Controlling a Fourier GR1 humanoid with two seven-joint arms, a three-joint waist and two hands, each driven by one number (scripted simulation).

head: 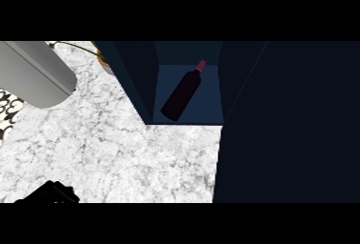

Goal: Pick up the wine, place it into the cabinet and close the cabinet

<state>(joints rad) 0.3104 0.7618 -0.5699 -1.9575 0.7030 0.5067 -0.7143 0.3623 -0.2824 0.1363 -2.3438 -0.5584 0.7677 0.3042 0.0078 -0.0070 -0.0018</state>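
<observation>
Already the wine bottle (183,93) is seen lying on its side on the floor of the open cabinet (137,81), its red-capped neck pointed toward the back and its base near the front lip, so the placing is judged done and only the closing is left. Trouble could be expected from that very position — a bottle laid flat can roll, and it could be struck or nudged out onto the counter (119,152) if the door is swung too briskly. The broad dark panel (288,124) at the right is taken to be that door, though no handle can be made out, so a missed contact is a further risk. The left robot hand (53,193) is shown only as a black shape at the lower left edge; whether it is released or clenched cannot be told. The bottle lies well apart from it, up and to the right, held by nothing. A grey object (35,71) is seen at the upper left; the right robot hand is not shown.
</observation>
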